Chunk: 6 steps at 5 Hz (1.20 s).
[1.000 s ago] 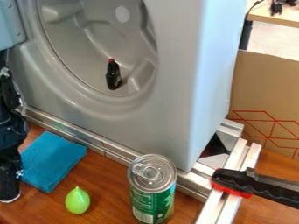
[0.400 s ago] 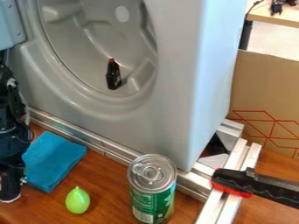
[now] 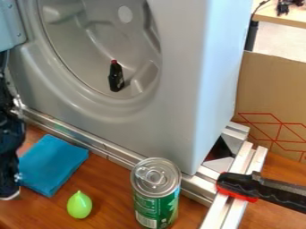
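At the left edge of the camera view hangs the black gripper (image 3: 8,172), partly cut off by the frame, its lower end just left of the folded blue cloth (image 3: 53,163). The cloth lies on the wooden table along the metal rail. A light green, pear-shaped object (image 3: 79,205) rests in front of the cloth. To its right, a green can with a silver lid (image 3: 156,192) stands upright. Inside the round recess of the grey machine is a small dark bottle with a red cap (image 3: 116,76).
The grey machine (image 3: 197,80) rises behind a metal rail (image 3: 99,145). A black and red handle (image 3: 257,188) crosses the metal bars at the lower right. A cardboard panel (image 3: 272,94) stands behind, with another table (image 3: 286,17) at the upper right.
The arm and gripper at the left edge have shifted a little left, uncovering slightly more of the blue cloth. The other things have stayed where they were.
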Tool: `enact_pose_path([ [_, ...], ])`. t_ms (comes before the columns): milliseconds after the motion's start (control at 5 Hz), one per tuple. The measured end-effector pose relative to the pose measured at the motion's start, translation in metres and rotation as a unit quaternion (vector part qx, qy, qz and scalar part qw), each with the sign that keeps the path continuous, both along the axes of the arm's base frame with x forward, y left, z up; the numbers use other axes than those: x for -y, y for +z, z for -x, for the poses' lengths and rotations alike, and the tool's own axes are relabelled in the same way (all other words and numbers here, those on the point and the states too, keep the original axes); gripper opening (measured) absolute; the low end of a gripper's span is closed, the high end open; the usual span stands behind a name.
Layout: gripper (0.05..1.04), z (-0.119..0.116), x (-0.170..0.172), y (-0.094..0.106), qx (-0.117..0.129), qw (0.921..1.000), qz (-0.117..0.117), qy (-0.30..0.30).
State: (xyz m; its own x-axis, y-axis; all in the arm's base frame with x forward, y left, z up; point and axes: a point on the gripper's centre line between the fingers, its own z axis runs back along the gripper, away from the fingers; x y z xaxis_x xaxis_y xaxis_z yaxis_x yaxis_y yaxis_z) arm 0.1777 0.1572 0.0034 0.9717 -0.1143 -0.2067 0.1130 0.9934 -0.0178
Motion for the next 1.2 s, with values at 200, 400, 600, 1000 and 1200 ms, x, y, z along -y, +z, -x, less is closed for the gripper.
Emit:
enact_pose_path([
  [200,0.58,-0.017,-0.007,0.03,0.032,0.9985,-0.042,-0.016],
  [400,0.58,-0.04,-0.007,0.043,0.054,0.9951,-0.066,-0.05],
  [600,0.58,-0.065,-0.012,0.058,0.098,0.9909,-0.066,-0.065],
  [1000,0.58,-0.117,-0.015,0.086,0.153,0.9806,-0.071,-0.1],
  [1200,0.58,-0.127,-0.013,0.085,0.152,0.9813,-0.054,-0.104],
])
